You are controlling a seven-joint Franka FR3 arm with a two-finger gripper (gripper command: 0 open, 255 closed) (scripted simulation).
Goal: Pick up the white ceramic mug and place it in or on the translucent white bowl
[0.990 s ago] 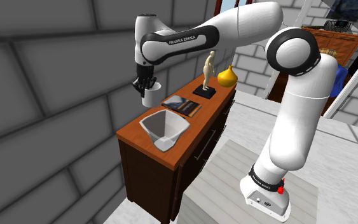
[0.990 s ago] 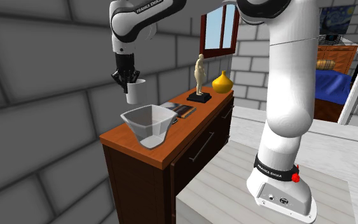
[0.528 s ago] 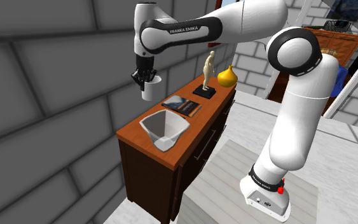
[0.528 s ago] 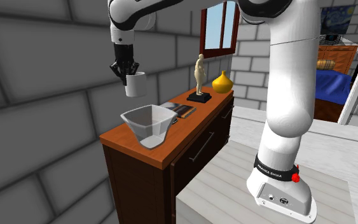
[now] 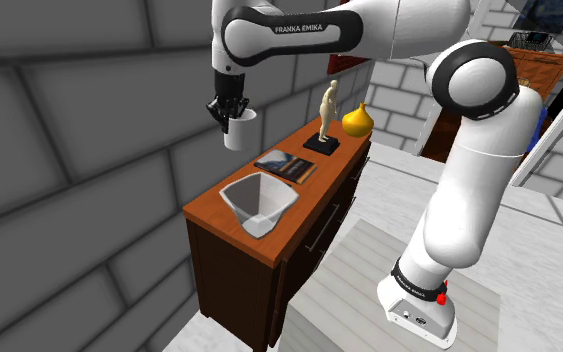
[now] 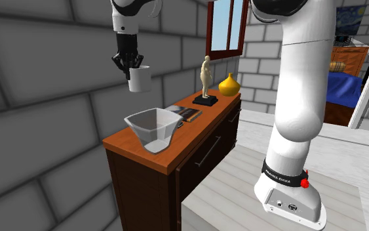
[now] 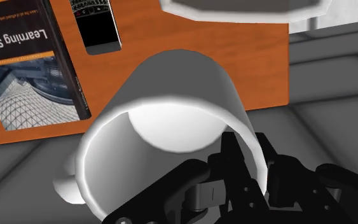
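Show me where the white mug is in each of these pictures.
Shoulder view: the mug hangs in the gripper, upper left of centre, above the cabinet.
Second exterior view: upper left, up and left of the bowl.
Wrist view: clasped in the gripper, mouth toward the camera, book beyond it.
Shared landmark: the book on the cabinet top.
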